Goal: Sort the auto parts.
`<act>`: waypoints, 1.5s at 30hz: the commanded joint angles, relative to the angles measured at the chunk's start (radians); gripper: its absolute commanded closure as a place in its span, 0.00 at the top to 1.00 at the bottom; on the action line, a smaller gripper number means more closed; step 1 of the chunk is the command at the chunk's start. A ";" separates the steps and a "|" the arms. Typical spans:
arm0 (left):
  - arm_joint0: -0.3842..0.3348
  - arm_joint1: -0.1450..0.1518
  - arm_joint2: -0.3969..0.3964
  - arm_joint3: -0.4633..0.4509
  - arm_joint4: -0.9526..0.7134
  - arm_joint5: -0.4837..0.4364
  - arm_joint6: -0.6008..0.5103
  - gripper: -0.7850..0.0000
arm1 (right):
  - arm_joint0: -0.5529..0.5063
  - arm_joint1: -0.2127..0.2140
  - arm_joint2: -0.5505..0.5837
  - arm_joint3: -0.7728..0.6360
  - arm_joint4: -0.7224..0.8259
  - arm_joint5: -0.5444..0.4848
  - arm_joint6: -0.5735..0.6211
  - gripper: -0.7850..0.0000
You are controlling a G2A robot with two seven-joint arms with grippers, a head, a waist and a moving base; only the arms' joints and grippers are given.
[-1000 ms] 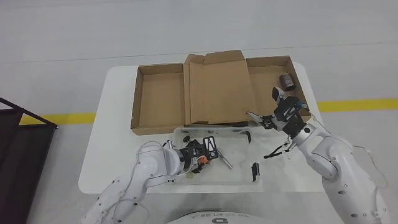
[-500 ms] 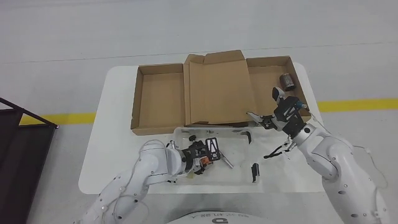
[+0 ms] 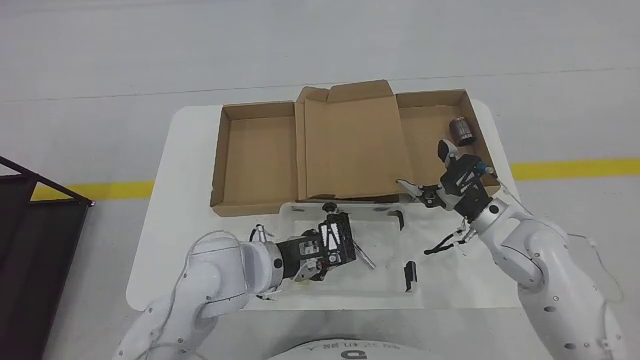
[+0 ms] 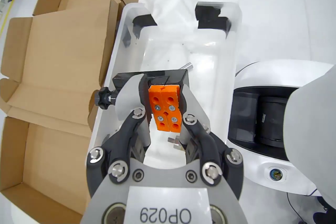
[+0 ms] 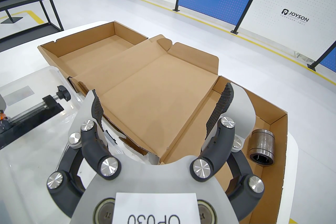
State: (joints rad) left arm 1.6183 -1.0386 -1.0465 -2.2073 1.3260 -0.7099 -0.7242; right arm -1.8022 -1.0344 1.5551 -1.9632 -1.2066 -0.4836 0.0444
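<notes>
My left gripper point(image 4: 160, 91) clamps the part point(image 4: 168, 114), my right gripper point(image 5: 161, 97) is apart; next I should carry it to the left box.

— Where's the orange terminal block point(image 4: 164, 114)?
— Upright against a black bracket point(image 4: 157, 75) with a knobbed screw, pinched in the left gripper point(image 4: 160, 97) over the clear tray point(image 4: 114, 51).
— And the steel bearing point(image 5: 262, 147)?
— On its side in the cardboard box's point(image 5: 275, 117) end compartment.
</notes>
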 commanded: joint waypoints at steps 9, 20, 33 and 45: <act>0.006 0.007 0.015 0.045 0.054 0.009 0.046 0.00 | 0.000 0.000 0.000 0.000 0.000 0.000 0.000 1.00; 0.020 0.016 0.006 -0.025 0.147 0.052 0.117 0.00 | 0.000 0.000 0.000 0.000 0.000 0.000 0.000 1.00; 0.119 0.047 -0.314 -0.111 0.159 0.173 0.247 0.00 | 0.000 0.000 0.000 0.000 0.000 0.000 0.000 1.00; -0.083 0.042 -0.321 0.278 0.035 0.096 0.270 0.00 | 0.000 0.000 0.000 0.000 0.000 0.000 0.000 1.00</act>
State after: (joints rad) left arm 1.5546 -0.9950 -1.3871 -1.9607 1.3522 -0.6128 -0.4584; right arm -1.8022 -1.0344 1.5551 -1.9632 -1.2066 -0.4836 0.0444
